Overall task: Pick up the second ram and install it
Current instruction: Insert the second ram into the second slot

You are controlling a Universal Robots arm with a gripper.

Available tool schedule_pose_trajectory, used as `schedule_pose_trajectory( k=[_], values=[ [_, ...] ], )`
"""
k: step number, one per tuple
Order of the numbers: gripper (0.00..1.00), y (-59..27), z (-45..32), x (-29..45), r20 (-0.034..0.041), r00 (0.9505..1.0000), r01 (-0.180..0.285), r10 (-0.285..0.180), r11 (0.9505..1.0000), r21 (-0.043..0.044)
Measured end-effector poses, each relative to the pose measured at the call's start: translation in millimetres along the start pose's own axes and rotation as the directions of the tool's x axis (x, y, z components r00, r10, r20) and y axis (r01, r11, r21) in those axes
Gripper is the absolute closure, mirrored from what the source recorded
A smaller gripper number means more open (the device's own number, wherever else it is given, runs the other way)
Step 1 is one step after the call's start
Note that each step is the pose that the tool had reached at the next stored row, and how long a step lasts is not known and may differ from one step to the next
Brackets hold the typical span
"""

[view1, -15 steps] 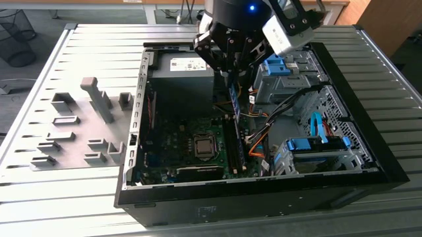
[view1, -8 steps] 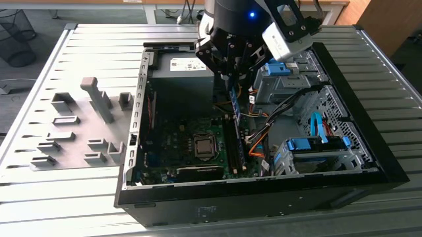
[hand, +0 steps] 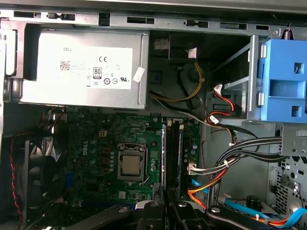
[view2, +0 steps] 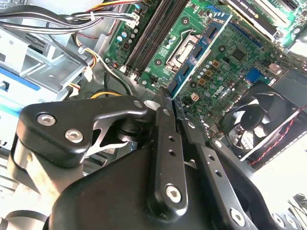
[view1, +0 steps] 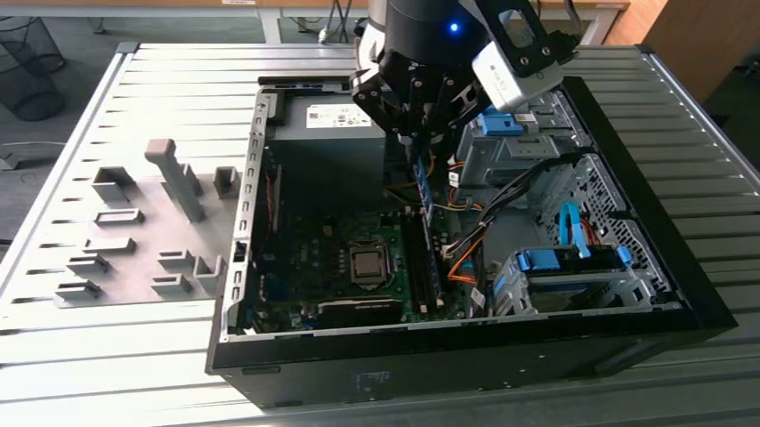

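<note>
My gripper [view1: 418,142] hangs over the open computer case and is shut on the second ram [view1: 424,191], a thin blue-green stick that points down towards the motherboard. In the second wrist view the black fingers [view2: 163,124] clamp one end of the ram [view2: 197,50], whose dark chips show along its length. In the first wrist view the ram [hand: 164,158] appears edge-on, above and in line with the long black memory slots [hand: 175,153]. The stick's lower end is still above the slots [view1: 422,267].
Beside the slots sit the processor socket [view1: 368,264] and the grey power supply [hand: 81,67]. Orange, black and red cables [hand: 216,177] run close to the slots. Blue drive-bay clips [view1: 570,258] stand at the exterior view's right, grey fixture blocks [view1: 155,231] at its left.
</note>
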State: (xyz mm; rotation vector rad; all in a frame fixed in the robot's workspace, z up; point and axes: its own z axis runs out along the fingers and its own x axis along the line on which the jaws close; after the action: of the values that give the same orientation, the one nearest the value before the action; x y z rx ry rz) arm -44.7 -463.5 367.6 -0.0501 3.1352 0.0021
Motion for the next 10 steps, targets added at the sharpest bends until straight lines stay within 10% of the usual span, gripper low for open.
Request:
schedule_pose_trajectory(
  k=[10],
  values=[
    [0.86,-0.2,1.9,0.0,0.0000,0.9997,0.023,-0.023,0.9997,-0.0002]
  ],
)
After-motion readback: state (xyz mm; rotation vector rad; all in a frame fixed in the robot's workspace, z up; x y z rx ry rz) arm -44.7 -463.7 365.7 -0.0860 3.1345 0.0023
